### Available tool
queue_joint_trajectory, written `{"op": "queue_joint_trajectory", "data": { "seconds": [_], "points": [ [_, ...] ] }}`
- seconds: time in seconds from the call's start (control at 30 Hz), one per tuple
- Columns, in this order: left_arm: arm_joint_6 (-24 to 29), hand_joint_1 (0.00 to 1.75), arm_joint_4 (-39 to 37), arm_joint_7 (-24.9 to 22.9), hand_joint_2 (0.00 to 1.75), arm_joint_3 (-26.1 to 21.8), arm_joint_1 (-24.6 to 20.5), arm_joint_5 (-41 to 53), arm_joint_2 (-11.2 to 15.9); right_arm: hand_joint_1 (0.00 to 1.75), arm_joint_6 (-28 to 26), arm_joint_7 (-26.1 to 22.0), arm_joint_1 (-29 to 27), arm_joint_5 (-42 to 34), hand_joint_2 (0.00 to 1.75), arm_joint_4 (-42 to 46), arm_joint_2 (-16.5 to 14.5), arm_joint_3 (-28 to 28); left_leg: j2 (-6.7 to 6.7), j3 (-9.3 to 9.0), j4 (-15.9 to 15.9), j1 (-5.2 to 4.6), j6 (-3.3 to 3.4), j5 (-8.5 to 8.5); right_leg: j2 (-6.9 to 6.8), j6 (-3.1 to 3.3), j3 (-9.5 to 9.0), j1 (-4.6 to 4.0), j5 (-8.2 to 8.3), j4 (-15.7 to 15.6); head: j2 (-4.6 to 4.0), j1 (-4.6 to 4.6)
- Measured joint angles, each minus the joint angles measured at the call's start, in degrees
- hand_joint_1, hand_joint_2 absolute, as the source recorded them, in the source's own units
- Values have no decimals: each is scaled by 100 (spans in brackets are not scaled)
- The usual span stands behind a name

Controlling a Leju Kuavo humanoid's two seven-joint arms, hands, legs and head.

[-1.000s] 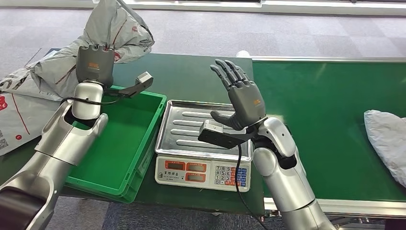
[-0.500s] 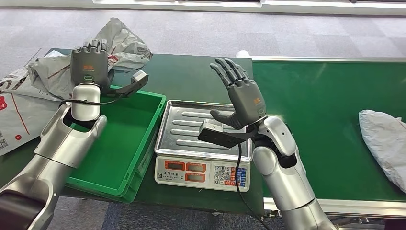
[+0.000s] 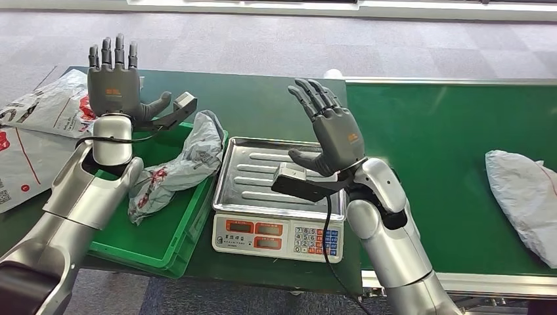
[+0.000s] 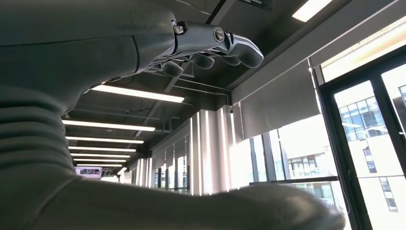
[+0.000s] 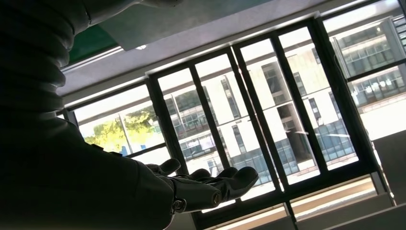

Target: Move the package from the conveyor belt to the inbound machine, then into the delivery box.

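While both hands are raised with palms down, the left hand (image 3: 117, 82) holds nothing, its fingers straight and slightly apart above the green delivery box (image 3: 172, 231). A crumpled grey package (image 3: 176, 167) with red print, unreadable, lies in that box against its 3 o'clock wall. At 3 o'clock from it, the right hand (image 3: 335, 131) hovers empty, fingers spread, over the scale (image 3: 256, 174), whose keypad shows digits. Another package (image 3: 525, 197) rests on the conveyor belt (image 3: 446, 151).
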State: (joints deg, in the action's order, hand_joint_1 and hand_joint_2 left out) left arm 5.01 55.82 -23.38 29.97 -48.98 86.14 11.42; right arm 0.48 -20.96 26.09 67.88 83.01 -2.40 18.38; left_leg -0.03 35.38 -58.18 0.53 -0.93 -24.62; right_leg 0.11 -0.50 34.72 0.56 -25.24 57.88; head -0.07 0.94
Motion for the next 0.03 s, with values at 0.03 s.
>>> {"op": "queue_joint_trajectory", "data": {
  "seconds": [0.03],
  "points": [
    [0, 0, 0, -5, 0, 0, 2, 0, 4, 0, -1, -1, 2, -1, 175, -4, 0, 0, 0, 0, 0, 0, 0, 0, 0, 0, 0, 0, 0, 0, 0, 0]
  ]
}}
